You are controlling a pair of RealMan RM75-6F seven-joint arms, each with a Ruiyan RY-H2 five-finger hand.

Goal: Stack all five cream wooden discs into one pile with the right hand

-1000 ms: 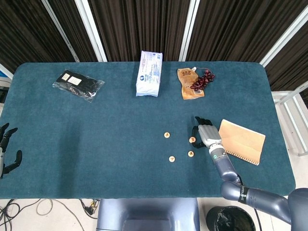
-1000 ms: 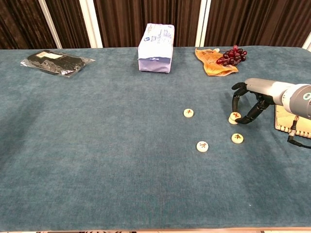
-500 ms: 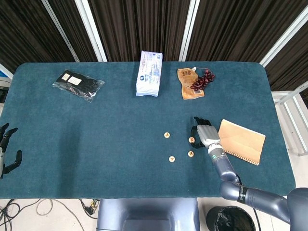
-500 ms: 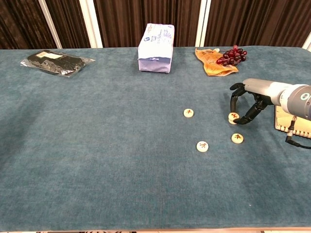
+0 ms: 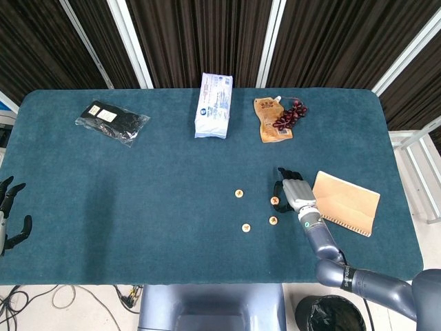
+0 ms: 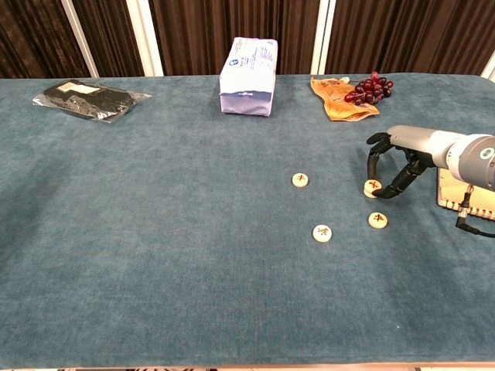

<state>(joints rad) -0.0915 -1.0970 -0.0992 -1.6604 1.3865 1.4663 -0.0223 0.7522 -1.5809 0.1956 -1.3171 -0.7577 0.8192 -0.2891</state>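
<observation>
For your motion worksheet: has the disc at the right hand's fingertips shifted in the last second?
No. The disc has stayed in practically the same spot.

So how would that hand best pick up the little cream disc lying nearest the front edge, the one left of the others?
Probably by its rim, from straight above. The front disc lies flat on the table, so only its thin edge offers opposing sides to pinch, and its top is too flat to grasp. It sits apart from the other discs, so fingers of the right hand could likely reach down on either side.
</observation>
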